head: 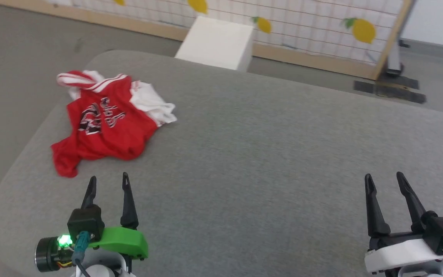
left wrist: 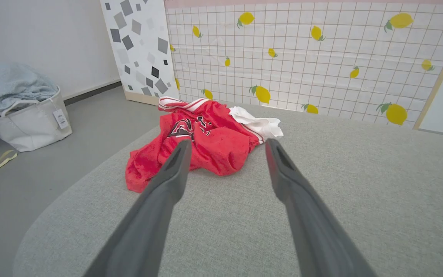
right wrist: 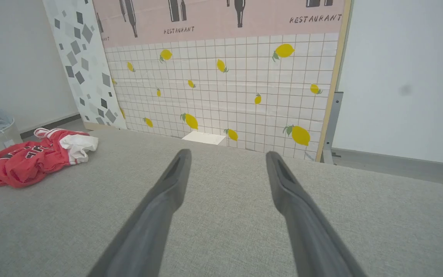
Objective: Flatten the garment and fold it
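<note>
Sitting crumpled at the far left of the grey table (head: 267,154), the garment (head: 108,123) runs roughly near-to-far. The left gripper (head: 108,180) is closest, just on its near side, and the right gripper (head: 383,177) is well off right. Both are wide open and empty.

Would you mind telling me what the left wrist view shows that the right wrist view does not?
Left wrist view, not the right: the open left gripper pointing toward the garment, and a pale yellow-green flat thing on the floor. Right wrist view, not the left: the open right gripper over a bare stretch of the grey cushion, the RESTAURANT lettering, and a white box beyond the cushion's far edge. Both: the crumpled red-and-white garment, the grey cushion under it, and the lemon-tile panel behind.
</note>
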